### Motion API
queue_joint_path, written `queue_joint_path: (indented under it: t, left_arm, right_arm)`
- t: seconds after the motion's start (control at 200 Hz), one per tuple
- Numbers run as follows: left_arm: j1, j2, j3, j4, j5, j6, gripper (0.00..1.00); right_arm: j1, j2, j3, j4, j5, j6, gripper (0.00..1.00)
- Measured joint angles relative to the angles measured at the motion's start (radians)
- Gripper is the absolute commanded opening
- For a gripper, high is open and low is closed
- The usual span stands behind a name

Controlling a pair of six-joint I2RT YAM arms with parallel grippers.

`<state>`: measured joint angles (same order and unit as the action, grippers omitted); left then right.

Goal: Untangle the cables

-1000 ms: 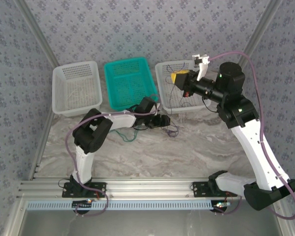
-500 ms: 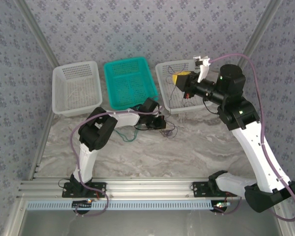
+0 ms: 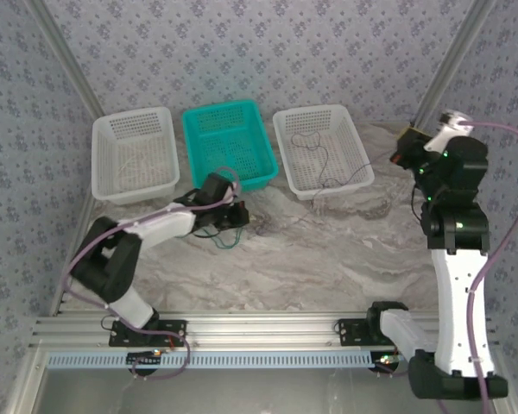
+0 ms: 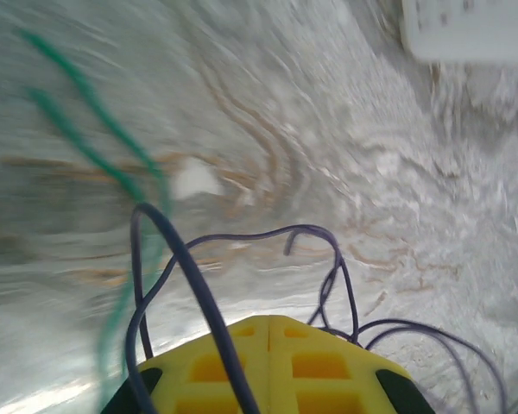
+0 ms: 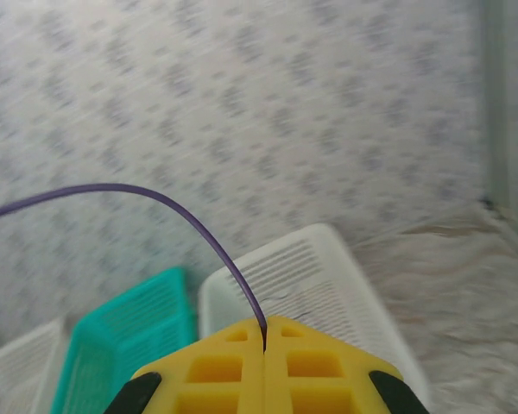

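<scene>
My right arm has swung off to the far right of the teal basket point(image 3: 190, 147). My left arm has stretched out low, and its jaws have closed just in front of that basket's near rim.

My left gripper point(image 4: 268, 319) is clamped together on the dark cable point(image 4: 181, 259), whose loops rise from my fingertips and drape back over one finger. My right gripper point(image 5: 265, 321), well right of the teal basket and raised, is pinched on a thin strand point(image 5: 198, 224) that comes straight out of the seam. I cannot tell whether it is the same wire.

The green cable point(image 4: 86, 90) lies loose on the surface point(image 3: 328, 259) beside my left gripper, in front of the teal basket.

These cables look featherlight, limp and springy. I judge they will slide and snag rather than resist, so I should hold near a connector end and draw slowly.
</scene>
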<state>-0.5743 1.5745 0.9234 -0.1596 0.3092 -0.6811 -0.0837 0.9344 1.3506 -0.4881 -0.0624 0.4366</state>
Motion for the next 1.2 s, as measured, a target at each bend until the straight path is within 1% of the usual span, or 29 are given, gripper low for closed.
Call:
queue_joint_path:
  t: [0.065,0.175,0.29,0.36,0.495,0.61,0.72,0.814,0.909,1.024,1.109,1.199]
  left_arm:
    - [0.037,-0.073,-0.008,-0.049,-0.032,0.016,0.0]
    - [0.117,-0.211,-0.031,-0.134,-0.065,0.045,0.0]
    - [0.256,-0.368,-0.079,-0.233,-0.094,0.085,0.0]
    - [0.346,-0.436,-0.105,-0.286,-0.104,0.113,0.0]
    - [0.498,-0.499,-0.156,-0.365,-0.107,0.16,0.0]
    - [0.578,-0.501,-0.179,-0.398,-0.09,0.18,0.0]
    - [0.608,-0.501,-0.183,-0.392,-0.045,0.184,0.0]
    - [0.609,-0.501,-0.187,-0.359,0.022,0.183,0.0]
    - [0.609,-0.506,-0.2,-0.328,0.074,0.179,0.0]
    - [0.609,-0.543,-0.227,-0.307,0.107,0.164,0.0]
    - [0.606,-0.58,-0.244,-0.299,0.126,0.15,0.0]
    - [0.597,-0.608,-0.253,-0.293,0.141,0.14,0.0]
  right_arm:
    - [-0.059,-0.012,-0.015,-0.013,0.014,0.039,0.0]
    - [-0.112,-0.013,-0.032,-0.036,0.029,0.09,0.0]
    - [-0.157,-0.013,-0.06,-0.059,0.04,0.131,0.0]
    - [-0.184,-0.013,-0.079,-0.064,0.047,0.151,0.0]
    - [-0.242,-0.006,-0.104,-0.063,0.048,0.197,0.0]
    - [-0.282,0.006,-0.113,-0.058,0.028,0.23,0.0]
    - [-0.281,0.018,-0.126,-0.012,-0.061,0.255,0.0]
    - [-0.241,0.035,-0.121,0.029,-0.146,0.26,0.0]
    - [-0.196,0.051,-0.082,0.036,-0.183,0.259,0.0]
    - [-0.134,0.078,0.029,0.051,-0.188,0.244,0.0]
    - [-0.081,0.121,0.161,0.076,-0.185,0.232,0.0]
    - [-0.048,0.181,0.288,0.131,-0.185,0.225,0.0]
